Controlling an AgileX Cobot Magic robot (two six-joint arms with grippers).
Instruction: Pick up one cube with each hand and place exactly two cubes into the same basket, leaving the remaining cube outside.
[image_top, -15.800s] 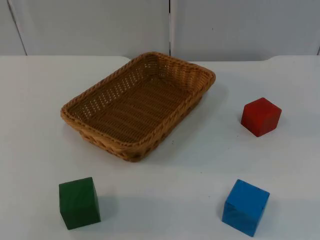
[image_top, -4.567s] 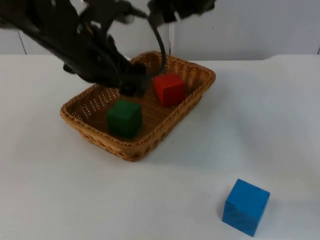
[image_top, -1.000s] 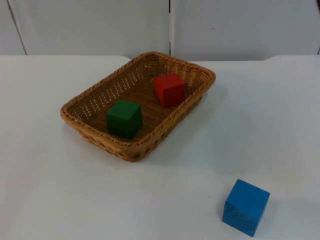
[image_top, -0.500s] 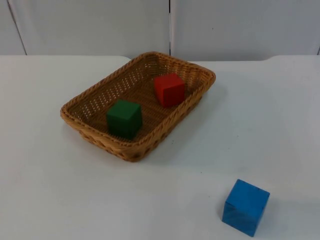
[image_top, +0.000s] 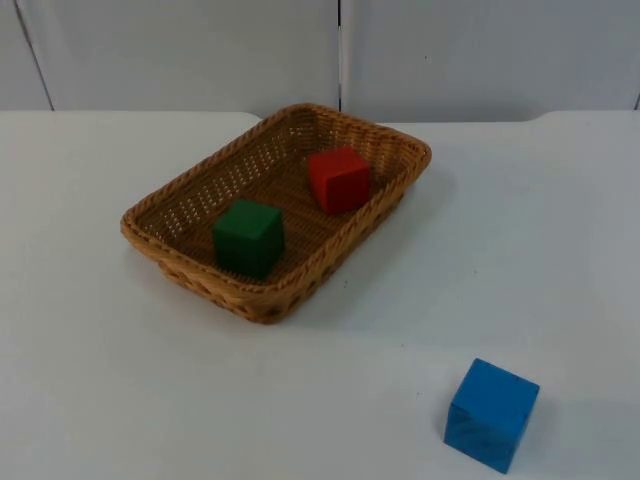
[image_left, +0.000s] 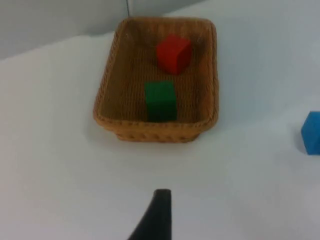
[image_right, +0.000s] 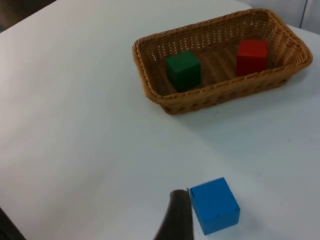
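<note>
Basket (image_top: 190, 265): green cube (image_top: 248, 236) + red cube (image_top: 338, 179) inside; blue cube (image_top: 491, 414) outside.

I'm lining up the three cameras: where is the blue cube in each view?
Top view: blue cube on the table, apart from the basket.
Left wrist view: blue cube, cut off by the picture's edge.
Right wrist view: blue cube.
Shared landmark: the basket.

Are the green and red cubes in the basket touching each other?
Apart. The top view shows bare basket floor between the green cube and the red cube; the left wrist view shows the same gap.
</note>
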